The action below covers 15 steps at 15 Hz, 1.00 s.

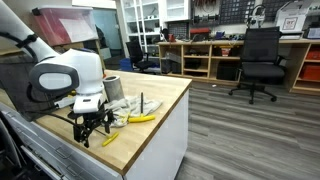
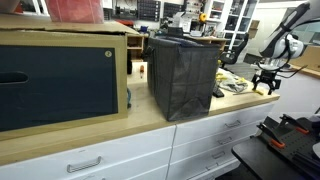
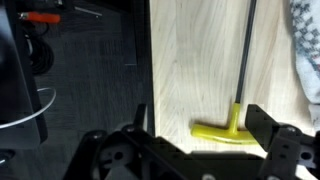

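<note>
Workshop shelving and a black office chair (image 1: 262, 62) fill the background behind a pale wooden countertop (image 1: 166, 96); a white robot arm reaches down over the counter's front edge, its black gripper (image 1: 92, 128) hanging just above the wood with its claw spread wide and holding nothing. Seen from the wrist view, the gripper (image 3: 200, 116) stands over a yellow T-handle key (image 3: 226, 131); the key's handle lies flat on the countertop (image 3: 200, 50) between the two fingers (image 3: 262, 122), touching neither, while its thin metal shaft runs straight away from the claw, alongside the counter's edge and close to it. A checked cloth (image 3: 306, 40) lies crumpled beside the shaft, further in from the edge. In an exterior view the key (image 1: 108, 139) sits near the counter's front edge below the claw; a second yellow tool (image 1: 142, 118) lies just beyond, next to the cloth (image 1: 124, 104). In an exterior view the gripper (image 2: 266, 82) hovers at the counter's far end, past a black bin (image 2: 185, 75) and a cardboard box (image 2: 60, 80).
</note>
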Each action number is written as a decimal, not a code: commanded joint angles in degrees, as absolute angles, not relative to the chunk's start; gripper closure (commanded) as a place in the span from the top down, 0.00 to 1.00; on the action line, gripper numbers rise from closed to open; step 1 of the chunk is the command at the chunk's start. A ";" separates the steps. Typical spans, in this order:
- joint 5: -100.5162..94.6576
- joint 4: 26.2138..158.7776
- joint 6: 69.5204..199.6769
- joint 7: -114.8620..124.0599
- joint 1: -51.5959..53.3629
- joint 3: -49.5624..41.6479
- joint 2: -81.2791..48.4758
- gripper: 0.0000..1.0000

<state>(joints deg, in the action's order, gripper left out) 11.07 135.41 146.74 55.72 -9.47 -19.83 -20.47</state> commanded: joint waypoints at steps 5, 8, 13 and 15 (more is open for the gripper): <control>10.06 135.34 148.35 57.06 -8.56 -19.82 -19.71 0.58; 9.70 135.45 148.76 57.20 -7.85 -19.76 -19.29 0.34; 9.32 135.96 149.20 56.94 -6.56 -18.83 -17.29 0.00; 9.07 136.19 149.25 56.75 -6.08 -18.41 -15.87 0.00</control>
